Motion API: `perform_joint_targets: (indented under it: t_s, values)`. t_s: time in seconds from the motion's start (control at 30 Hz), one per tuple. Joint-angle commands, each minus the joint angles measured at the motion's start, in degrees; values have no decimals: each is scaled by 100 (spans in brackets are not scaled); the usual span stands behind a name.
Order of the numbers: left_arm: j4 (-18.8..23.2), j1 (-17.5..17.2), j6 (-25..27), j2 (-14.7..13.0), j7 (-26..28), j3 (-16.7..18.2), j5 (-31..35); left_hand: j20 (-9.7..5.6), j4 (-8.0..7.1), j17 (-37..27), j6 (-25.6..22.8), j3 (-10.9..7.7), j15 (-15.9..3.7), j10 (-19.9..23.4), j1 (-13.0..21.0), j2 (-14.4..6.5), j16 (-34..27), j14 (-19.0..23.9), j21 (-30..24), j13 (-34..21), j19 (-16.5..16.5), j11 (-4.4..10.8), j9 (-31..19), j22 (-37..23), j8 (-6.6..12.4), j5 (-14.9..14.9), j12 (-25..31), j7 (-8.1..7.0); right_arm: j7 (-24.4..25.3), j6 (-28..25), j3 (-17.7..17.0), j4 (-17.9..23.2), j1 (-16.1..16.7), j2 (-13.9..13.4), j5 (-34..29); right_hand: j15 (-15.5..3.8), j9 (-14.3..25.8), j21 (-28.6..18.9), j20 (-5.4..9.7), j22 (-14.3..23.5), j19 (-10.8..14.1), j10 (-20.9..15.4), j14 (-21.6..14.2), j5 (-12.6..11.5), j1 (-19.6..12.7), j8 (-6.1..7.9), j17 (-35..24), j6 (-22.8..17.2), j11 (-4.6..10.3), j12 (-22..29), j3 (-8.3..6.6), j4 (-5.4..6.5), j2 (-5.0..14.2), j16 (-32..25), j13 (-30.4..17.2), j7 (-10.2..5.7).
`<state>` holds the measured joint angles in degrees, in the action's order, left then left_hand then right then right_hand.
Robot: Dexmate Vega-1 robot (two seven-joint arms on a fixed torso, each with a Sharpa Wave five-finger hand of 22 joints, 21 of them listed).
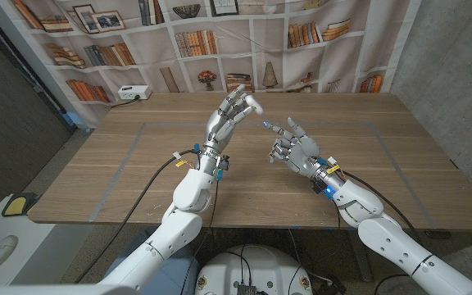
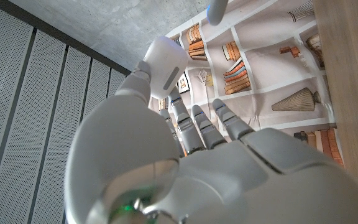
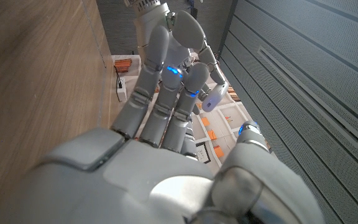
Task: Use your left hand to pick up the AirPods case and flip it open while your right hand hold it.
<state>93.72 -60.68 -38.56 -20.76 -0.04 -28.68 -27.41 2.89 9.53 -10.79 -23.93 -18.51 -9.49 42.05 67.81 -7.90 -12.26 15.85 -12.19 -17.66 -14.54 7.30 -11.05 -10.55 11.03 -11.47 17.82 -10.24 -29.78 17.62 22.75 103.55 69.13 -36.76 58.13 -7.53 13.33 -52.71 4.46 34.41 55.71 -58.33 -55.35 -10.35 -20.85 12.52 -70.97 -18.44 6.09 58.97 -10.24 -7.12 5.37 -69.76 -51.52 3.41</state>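
My left hand [image 1: 228, 119] is raised above the middle of the wooden table [image 1: 383, 172]. It pinches a small white AirPods case [image 1: 253, 102] at its fingertips. In the left wrist view the case [image 2: 165, 62] sits between the thumb and fingers of the left hand [image 2: 185, 168], and its lid looks closed. My right hand [image 1: 293, 149] hovers a little to the right of the case, fingers partly curled and reaching toward it with a small gap between. It holds nothing. In the right wrist view the right hand [image 3: 166, 143] points at the left hand [image 3: 166, 25].
A white power strip [image 1: 131, 93] lies at the table's back left edge. A bookshelf-print backdrop [image 1: 318, 33] hangs behind the table. Faint tape lines mark a rectangle on the tabletop.
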Motion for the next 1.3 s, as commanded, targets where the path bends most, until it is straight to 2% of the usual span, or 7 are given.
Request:
perform_joint_targets:
  t_s: [0.03, 0.13, 0.23, 0.53, 0.73, 0.9, 1.3]
  values:
    - [-121, 46, -96, -2, -304, -68, -218, 42, 0, -29, 5, -30, 5, 508, 28, -83, 18, 6, -3, -579, -12, 546, -17, -13, 16, -35, 6, 4, 10, -97, 48, 35, -102, 36, 5, -470, -37, -272, 385, -169, 567, -326, -583, 24, 118, 51, -31, -368, 318, 390, -69, 5, 1, -523, -343, 28]
    - [-192, 84, -141, 1, -517, -126, -381, 42, 1, -30, 7, -32, 6, 505, 38, -86, 18, 1, 1, -581, -1, 546, -18, -12, 17, -37, 2, 2, 132, -150, 46, 79, -85, 103, 91, -469, -76, -600, 596, -35, 861, -683, -941, 24, 211, 47, -39, -626, 484, 836, -127, 30, 16, -1007, -882, 12]
    - [-233, 102, -153, 2, -652, -166, -474, 36, 1, -29, 7, -31, 7, 502, 45, -84, 21, -6, 2, -583, 3, 546, -18, -12, 19, -38, -2, -4, 120, -162, 69, 48, -106, 158, 124, -464, -96, -727, 694, 5, 963, -857, -1162, 24, 259, 73, -42, -851, 520, 1039, -169, 39, 23, -1321, -1154, 6]
    - [-244, 81, -125, -28, -711, -144, -519, 102, -6, -30, 24, -30, 37, 499, 59, -87, 21, -16, 1, -590, 6, 547, -18, -12, 17, -41, -12, -8, 139, -175, 83, 25, -84, 253, 194, -452, -112, -784, 695, -14, 931, -867, -1209, -1, 305, 53, -35, -1005, 524, 1078, -255, 49, 69, -1648, -1286, 57]
    - [-360, 123, -156, 8, -910, -185, -686, 91, 6, -29, 31, -41, 32, 495, 94, -90, 24, -25, 3, -595, 13, 547, -18, -12, 19, -49, -22, -12, 79, -185, 139, -3, -99, 383, 288, -457, -129, -866, 740, -47, 1029, -1112, -1237, -32, 299, 41, -29, -1145, 525, 1173, -362, 39, 125, -1854, -1354, 90]
    - [-469, 178, -195, 38, -1089, -203, -813, 45, 30, -24, 32, -59, 30, 486, 152, -88, 29, -32, 7, -600, 26, 547, -18, -11, 22, -58, -32, -14, -14, -174, 194, -26, -130, 485, 333, -458, -141, -917, 745, -41, 1052, -1142, -1287, -83, 245, 29, -29, -1213, 525, 1205, -471, 17, 203, -1943, -1417, 96]
    - [-599, 239, -170, 78, -1268, -224, -908, 37, 31, -25, 44, -81, 34, 484, 221, -103, 28, -42, 17, -609, 64, 548, -19, -11, 25, -69, -45, -31, -30, -183, 275, -114, -151, 720, 432, -451, -165, -958, 746, -109, 1039, -1139, -1319, -125, 230, -22, -25, -1314, 520, 1162, -624, -18, 175, -1999, -1418, 102]
